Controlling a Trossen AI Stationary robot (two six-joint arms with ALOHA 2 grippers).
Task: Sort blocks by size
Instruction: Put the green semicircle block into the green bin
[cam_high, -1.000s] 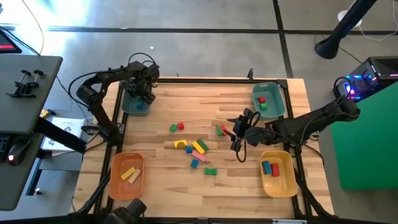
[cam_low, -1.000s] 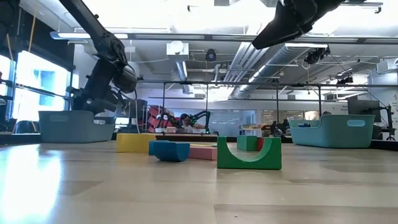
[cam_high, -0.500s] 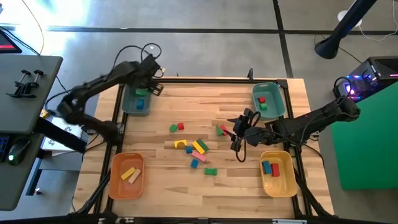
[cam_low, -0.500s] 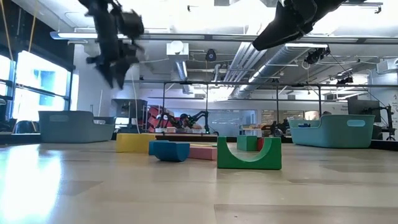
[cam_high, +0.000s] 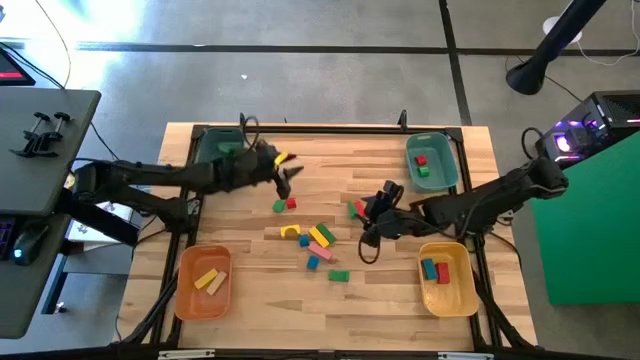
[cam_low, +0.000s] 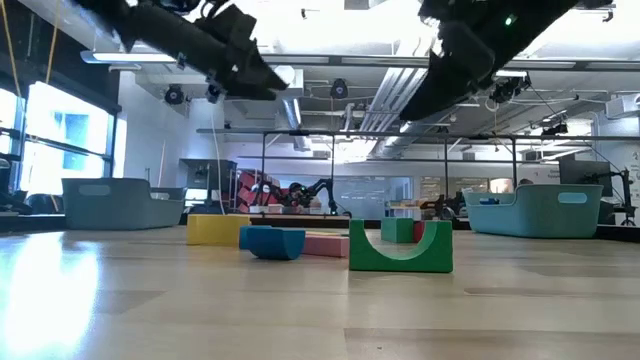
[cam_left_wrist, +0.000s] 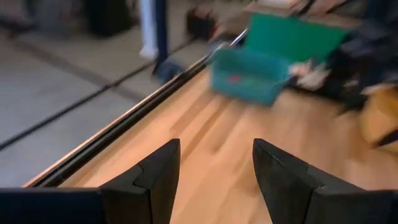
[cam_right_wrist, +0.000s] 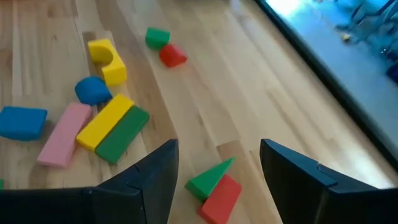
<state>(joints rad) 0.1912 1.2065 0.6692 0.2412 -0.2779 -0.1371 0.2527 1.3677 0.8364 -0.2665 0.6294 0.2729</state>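
Loose blocks lie in the middle of the table: a green and a red one (cam_high: 284, 205), a yellow arch (cam_high: 290, 231), a yellow bar (cam_high: 320, 237) beside a green bar, a pink bar, two blue ones and a green arch (cam_high: 339, 275). A green wedge (cam_right_wrist: 210, 177) and a red block (cam_right_wrist: 221, 195) lie on the table, side by side, just ahead of my right gripper (cam_high: 366, 222), which is open and empty above them. My left gripper (cam_high: 290, 176) is open and empty, raised over the table's far middle.
A teal bin (cam_high: 217, 150) stands at the far left. Another teal bin (cam_high: 432, 162) at the far right holds a red and a green block. An orange bin (cam_high: 205, 283) sits near left and a yellow bin (cam_high: 446, 275) near right. Bare wood lies along the near edge.
My left gripper has risen from the far-left teal bin and swung toward the table's middle, its arm now stretched out across the table. My right gripper has come down a little, over the green wedge and red block.
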